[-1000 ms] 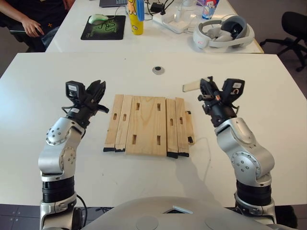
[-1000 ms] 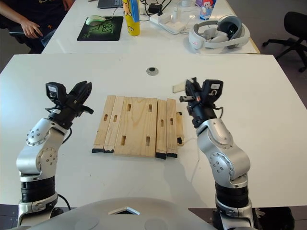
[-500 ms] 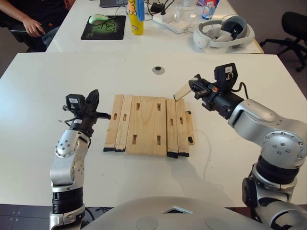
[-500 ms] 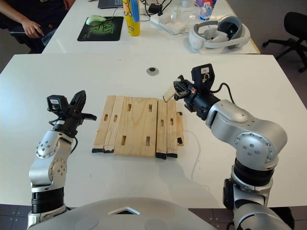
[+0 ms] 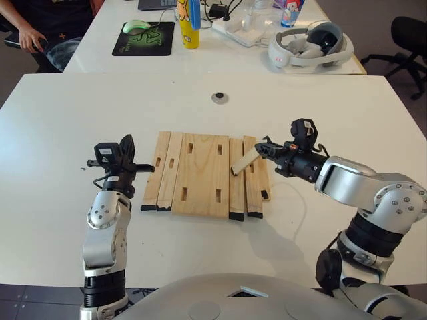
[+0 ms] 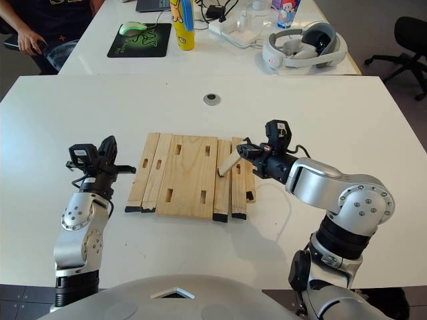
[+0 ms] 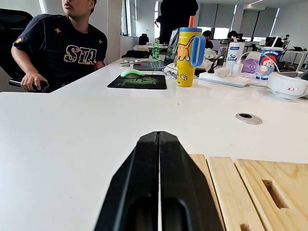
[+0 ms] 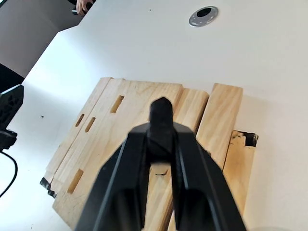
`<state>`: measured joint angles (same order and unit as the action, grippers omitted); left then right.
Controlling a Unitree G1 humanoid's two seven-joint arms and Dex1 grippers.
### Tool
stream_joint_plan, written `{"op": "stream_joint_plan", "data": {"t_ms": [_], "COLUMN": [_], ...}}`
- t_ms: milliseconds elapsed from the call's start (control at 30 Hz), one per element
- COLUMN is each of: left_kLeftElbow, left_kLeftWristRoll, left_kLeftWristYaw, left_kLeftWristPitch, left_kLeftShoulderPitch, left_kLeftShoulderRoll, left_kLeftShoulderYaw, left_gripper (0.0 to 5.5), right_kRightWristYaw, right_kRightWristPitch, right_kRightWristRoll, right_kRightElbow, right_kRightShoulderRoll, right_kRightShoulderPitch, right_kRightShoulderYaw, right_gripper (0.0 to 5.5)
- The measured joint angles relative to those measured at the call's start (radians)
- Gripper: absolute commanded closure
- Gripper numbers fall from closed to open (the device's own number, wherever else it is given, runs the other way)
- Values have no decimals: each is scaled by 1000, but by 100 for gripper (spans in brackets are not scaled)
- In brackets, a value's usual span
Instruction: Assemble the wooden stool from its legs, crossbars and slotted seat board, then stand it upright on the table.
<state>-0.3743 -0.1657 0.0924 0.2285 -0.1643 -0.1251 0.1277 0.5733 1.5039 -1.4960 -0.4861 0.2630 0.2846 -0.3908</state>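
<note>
The slotted seat board (image 5: pixel 200 173) lies flat mid-table. Two leg planks (image 5: pixel 164 170) lie along its left side and two more (image 5: pixel 244 180) along its right, with a short piece (image 5: pixel 264 179) at the far right. My right gripper (image 5: pixel 265 148) is shut on a small crossbar (image 5: pixel 243 159), which slants down over the right-hand legs; in the right wrist view its dark end (image 8: pixel 161 113) sits between the fingers (image 8: pixel 131 159). My left gripper (image 7: pixel 159 139) is shut and holds nothing, low over the table just left of the outer left leg (image 7: pixel 202 168).
A round grommet (image 5: pixel 219 97) is set in the table behind the boards. A thin cable (image 5: pixel 288 195) curls right of the planks. The far table holds a mouse pad (image 5: pixel 143 37), a yellow cup (image 5: pixel 189 23) and a headset (image 5: pixel 310 45). A seated person (image 7: pixel 62 45) is beyond.
My right arm swung down and left, carrying the crossbar from behind the boards to over the right legs. My left gripper's fingers came together, and it settled lower and back toward me.
</note>
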Motion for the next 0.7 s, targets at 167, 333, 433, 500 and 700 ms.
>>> {"op": "stream_joint_plan", "data": {"t_ms": [167, 333, 433, 500, 700], "left_kLeftElbow": [-17, -54, -64, -72, -86], "left_kLeftWristRoll": [-2, -1, 0, 1, 3], "left_kLeftWristYaw": [11, 9, 5, -1, -14], "left_kLeftWristPitch": [24, 41, 45, 46, 48], "left_kLeftShoulderPitch": [0, 0, 0, -1, -6], "left_kLeftShoulderRoll": [-17, -21, -18, -14, -1], "left_kLeftShoulderYaw": [12, 13, 13, 12, 12], "left_gripper": [550, 550, 550, 550, 550], "right_kRightWristYaw": [306, 421, 425, 415, 316], "right_kRightWristPitch": [-284, -466, -515, -541, -550], "right_kRightWristRoll": [-326, -466, -475, -475, -381], "right_kRightElbow": [-8, -24, -24, -21, -16], "right_kRightShoulderRoll": [161, 358, 420, 464, 538], "right_kRightShoulderPitch": [-82, -69, -54, -42, -11], "right_kRightShoulderYaw": [166, 298, 338, 363, 421], "right_gripper": [508, 508, 508, 508, 508]}}
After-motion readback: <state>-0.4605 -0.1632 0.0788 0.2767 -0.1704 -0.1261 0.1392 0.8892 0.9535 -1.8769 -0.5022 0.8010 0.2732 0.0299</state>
